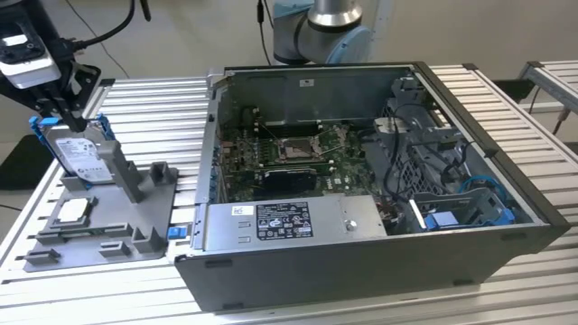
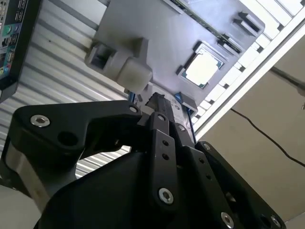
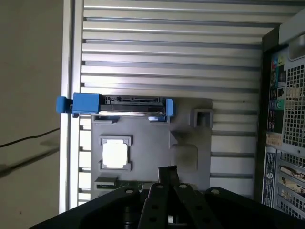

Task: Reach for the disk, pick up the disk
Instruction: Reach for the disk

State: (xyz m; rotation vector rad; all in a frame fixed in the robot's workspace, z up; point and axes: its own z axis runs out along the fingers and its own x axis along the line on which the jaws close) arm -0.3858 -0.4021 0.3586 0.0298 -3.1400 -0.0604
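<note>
Where gripper (image 1: 78, 126) hangs, disk (image 1: 83, 161) (labelled) stands.

disk (image 1: 81, 161): silver metal, blue plastic frame | table (image 1: 149, 101): ribbed glossy metal

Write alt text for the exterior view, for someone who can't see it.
A black gripper hangs at the top edge of a silver disk standing on edge in a grey holder on a slatted table. An open computer case sits on the exterior view's right.
</note>
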